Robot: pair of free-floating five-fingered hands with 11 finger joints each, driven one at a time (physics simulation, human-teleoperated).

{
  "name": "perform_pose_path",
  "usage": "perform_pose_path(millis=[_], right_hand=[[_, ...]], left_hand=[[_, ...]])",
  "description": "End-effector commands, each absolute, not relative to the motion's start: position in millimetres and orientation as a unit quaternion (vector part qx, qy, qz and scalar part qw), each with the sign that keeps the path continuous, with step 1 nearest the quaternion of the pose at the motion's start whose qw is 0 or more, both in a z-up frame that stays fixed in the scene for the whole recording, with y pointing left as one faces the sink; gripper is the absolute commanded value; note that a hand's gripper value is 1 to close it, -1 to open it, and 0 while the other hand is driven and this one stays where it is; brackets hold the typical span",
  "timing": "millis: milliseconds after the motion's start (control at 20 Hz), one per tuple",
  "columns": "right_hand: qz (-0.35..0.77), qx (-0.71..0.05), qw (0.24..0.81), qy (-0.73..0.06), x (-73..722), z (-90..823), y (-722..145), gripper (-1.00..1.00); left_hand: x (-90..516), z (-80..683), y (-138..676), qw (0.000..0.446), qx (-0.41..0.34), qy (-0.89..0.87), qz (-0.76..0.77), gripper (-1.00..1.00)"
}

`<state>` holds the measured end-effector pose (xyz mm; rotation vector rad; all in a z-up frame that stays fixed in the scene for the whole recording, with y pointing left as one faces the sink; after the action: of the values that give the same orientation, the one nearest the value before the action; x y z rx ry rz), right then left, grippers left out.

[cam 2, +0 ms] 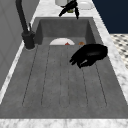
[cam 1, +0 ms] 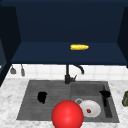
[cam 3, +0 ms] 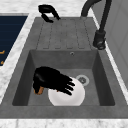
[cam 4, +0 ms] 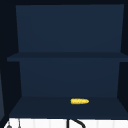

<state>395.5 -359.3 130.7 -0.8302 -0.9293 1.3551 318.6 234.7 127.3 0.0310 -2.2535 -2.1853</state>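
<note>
The grey stone sink (cam 1: 30,110) has a ribbed draining board on its left and a deep basin (cam 3: 100,75) on its right. In the basin lies a round white plate (cam 1: 93,108) with a small red bit on it, just beside the round metal drain (cam 3: 82,80). A small orange-brown thing (cam 3: 39,90) lies on the basin floor at the plate's edge, partly hidden behind the hand in the right side view; what it is cannot be told.

The right hand (cam 3: 50,80) hovers above the basin's right edge, to the right of the white plate, its fingers spread loosely. It grasps nothing. The fingertips do not touch the plate.

The left hand (cam 2: 90,54) hovers over the draining board, fingers loosely curved and relaxed, with nothing in it.

A black curved tap (cam 1: 68,75) stands behind the sink, between board and basin. A large glossy red ball (cam 1: 67,114) shows at the sink's front edge in the front view. Above, the dark blue open wall cabinet (cam 4: 67,72) holds a yellow corn cob (cam 4: 79,101) lying on its bottom shelf, right of the middle.
</note>
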Motion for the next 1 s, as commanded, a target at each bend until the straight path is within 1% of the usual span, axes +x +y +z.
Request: perform_pose_path(millis=[0, 350, 950], right_hand=[[0.603, -0.340, 0.599, -0.401, 395.5, 144.7, -370.5, -1.00], [0.609, -0.321, 0.599, -0.408, 395.5, 172.0, -389.8, -1.00], [0.607, -0.288, 0.625, -0.397, 395.4, 219.7, -438.0, -1.00]], left_hand=[[318.6, 127.3, 234.7, 0.001, 0.010, -0.718, -0.696, 0.00], [318.6, 127.3, 234.7, 0.001, 0.010, -0.718, -0.696, 0.00], [318.6, 127.3, 234.7, 0.001, 0.010, -0.718, -0.696, 0.00]])
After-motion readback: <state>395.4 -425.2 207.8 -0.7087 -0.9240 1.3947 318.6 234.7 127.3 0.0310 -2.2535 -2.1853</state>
